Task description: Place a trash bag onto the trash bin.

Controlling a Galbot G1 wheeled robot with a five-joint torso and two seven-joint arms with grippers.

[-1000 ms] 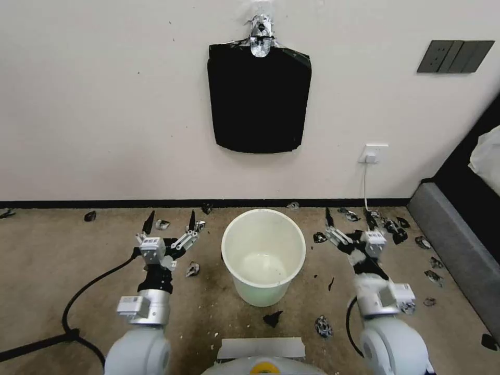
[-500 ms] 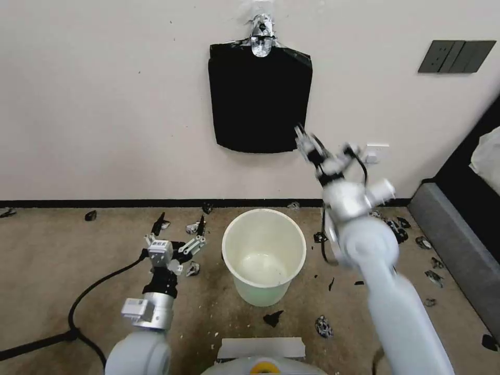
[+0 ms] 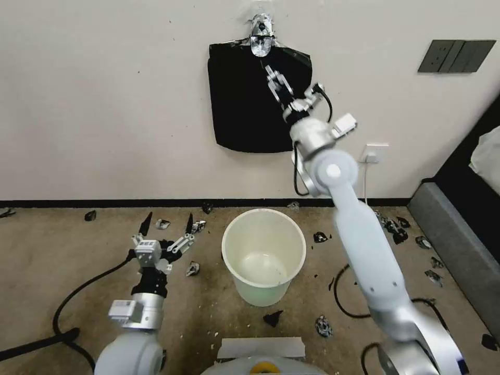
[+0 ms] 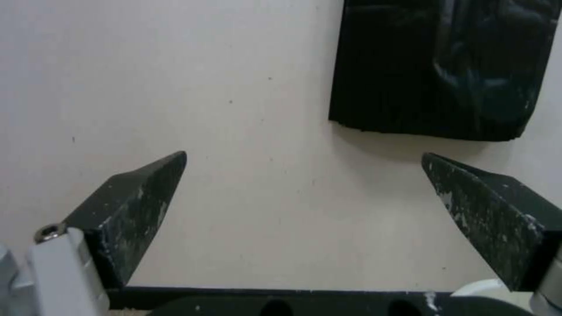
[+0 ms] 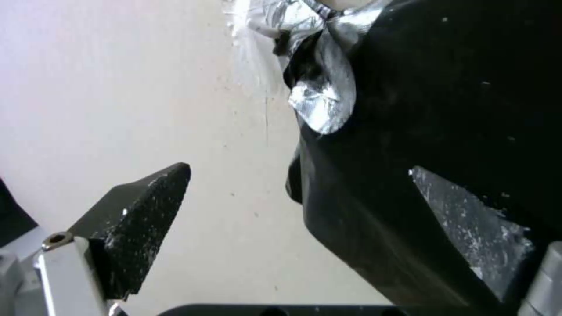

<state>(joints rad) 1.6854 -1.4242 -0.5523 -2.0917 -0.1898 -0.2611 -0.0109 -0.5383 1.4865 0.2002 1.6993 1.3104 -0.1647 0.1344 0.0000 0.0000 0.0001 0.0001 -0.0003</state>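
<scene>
Your right gripper [image 5: 298, 175] is raised to the wall-hung bag pack [image 3: 245, 104], jaws spread, nothing between them. Left gripper [image 3: 166, 221] open beside the trash bin [image 3: 263, 229].

bins: 1 cream trash bin [image 3: 263, 255] | bag packs on wall: 1 black bag pack [image 3: 245, 104] | grippers: 2, left gripper [image 3: 167, 225] + right gripper [image 3: 275, 78] | wall outlets: 1 white outlet [image 3: 373, 153] | dark switch panels: 1 switch panel [image 3: 454, 55] | floor scraps: many, uncounted
</scene>
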